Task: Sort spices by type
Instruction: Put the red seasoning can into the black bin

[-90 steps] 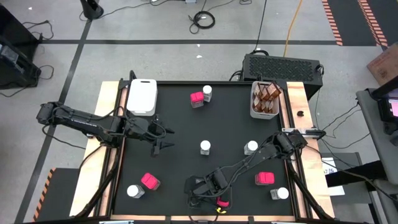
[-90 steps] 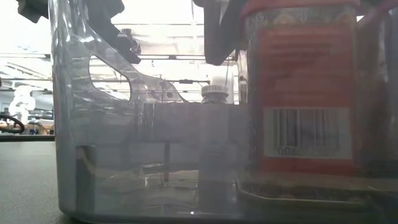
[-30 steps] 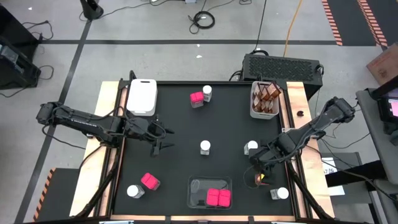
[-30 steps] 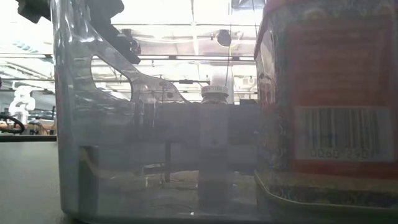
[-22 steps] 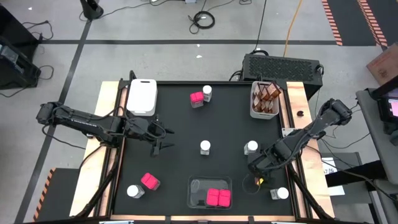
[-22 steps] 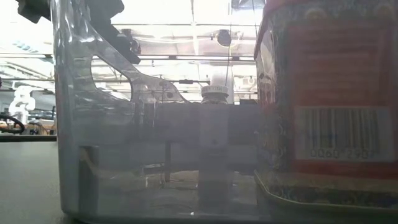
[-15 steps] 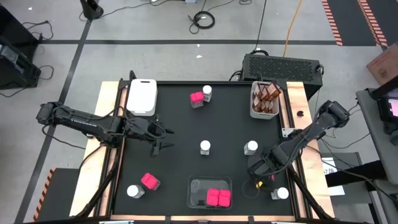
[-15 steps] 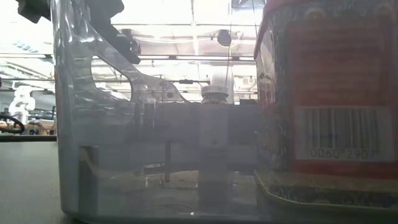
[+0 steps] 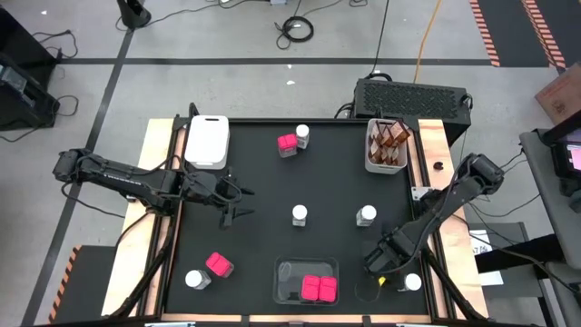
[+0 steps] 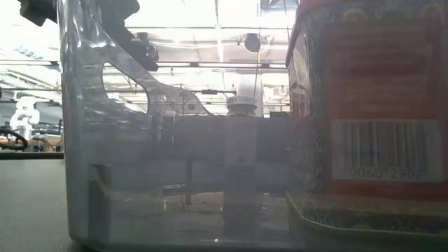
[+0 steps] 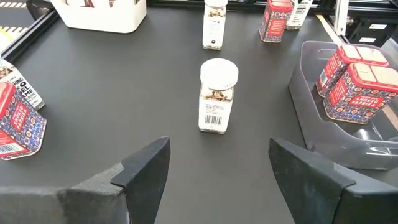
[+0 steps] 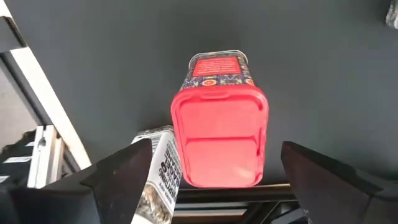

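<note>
My right gripper (image 12: 216,155) is open and points down over a pink spice box (image 12: 219,142) that stands upright on the black mat near the table's right front. Its fingers stand on either side of the box without touching it. In the high view this gripper (image 9: 381,261) hides the box. A clear white-lidded jar (image 12: 158,180) stands right beside the box. My left gripper (image 9: 234,203) waits open at the table's left, facing a clear jar (image 11: 217,96). Two pink boxes (image 9: 318,288) stand in the clear tray (image 9: 292,272) at the near edge.
Brown jars fill a white tray (image 9: 386,145) at the far right. A lidded white tray (image 9: 207,141) sits far left. Loose on the mat are pink boxes (image 9: 288,144) (image 9: 219,265) and clear jars (image 9: 302,135) (image 9: 300,214) (image 9: 367,215) (image 9: 193,279) (image 9: 412,282).
My right gripper has moved toward the table's near edge and down, tipping more steeply downward, and now hangs over the pink box at the right front. The left arm has kept still.
</note>
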Robot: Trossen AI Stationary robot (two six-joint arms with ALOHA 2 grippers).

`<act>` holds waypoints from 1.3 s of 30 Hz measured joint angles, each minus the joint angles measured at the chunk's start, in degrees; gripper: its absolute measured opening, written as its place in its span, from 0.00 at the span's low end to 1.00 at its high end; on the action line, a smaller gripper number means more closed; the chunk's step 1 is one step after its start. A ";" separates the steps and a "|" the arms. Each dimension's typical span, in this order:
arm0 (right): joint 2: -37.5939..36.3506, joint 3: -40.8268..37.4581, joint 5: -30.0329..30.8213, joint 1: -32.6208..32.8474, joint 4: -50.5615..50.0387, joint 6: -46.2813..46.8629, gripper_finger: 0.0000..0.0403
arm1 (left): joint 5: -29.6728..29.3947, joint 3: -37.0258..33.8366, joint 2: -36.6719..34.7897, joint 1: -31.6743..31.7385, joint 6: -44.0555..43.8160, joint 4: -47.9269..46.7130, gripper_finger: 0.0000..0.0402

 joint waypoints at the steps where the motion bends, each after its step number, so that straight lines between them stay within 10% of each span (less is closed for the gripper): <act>1: 0.28 0.00 0.40 0.30 0.12 -0.06 0.87 | 0.00 0.00 -0.01 0.00 0.00 -0.01 0.69; 17: 7.66 0.00 2.64 1.71 0.44 -6.37 0.86 | 0.00 0.00 0.00 0.00 -0.04 0.41 0.69; 33: 7.62 0.00 2.47 1.71 0.36 -11.05 0.51 | 0.00 0.00 0.00 0.00 -0.09 0.42 0.69; 39: 7.60 0.00 -0.51 1.55 0.40 -12.76 0.52 | 0.00 0.00 -0.02 0.01 -0.09 0.42 0.69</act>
